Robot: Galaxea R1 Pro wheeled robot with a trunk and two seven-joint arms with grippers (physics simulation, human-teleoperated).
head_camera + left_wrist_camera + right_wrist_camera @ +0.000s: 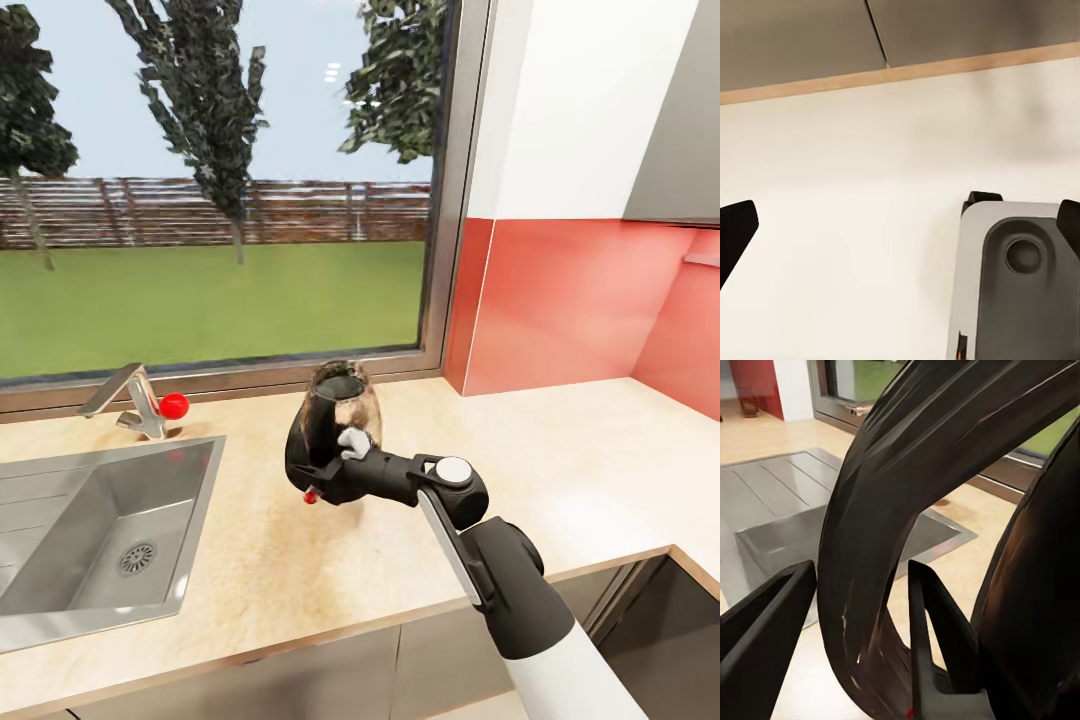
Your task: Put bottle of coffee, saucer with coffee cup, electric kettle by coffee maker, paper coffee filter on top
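Electric kettle point(335, 425) upright on countertop point(560, 470) beside sink point(95, 520), handle point(900, 547) clamped between right gripper point(345, 450) fingers point(934, 637) (left gripper open and empty).

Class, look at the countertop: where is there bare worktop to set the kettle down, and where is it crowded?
Bare countertop runs from the electric kettle to the red backsplash corner. A narrower bare strip lies between kettle and sink. Crowded: the sink, the faucet, and the kettle itself, held by the right pincer.
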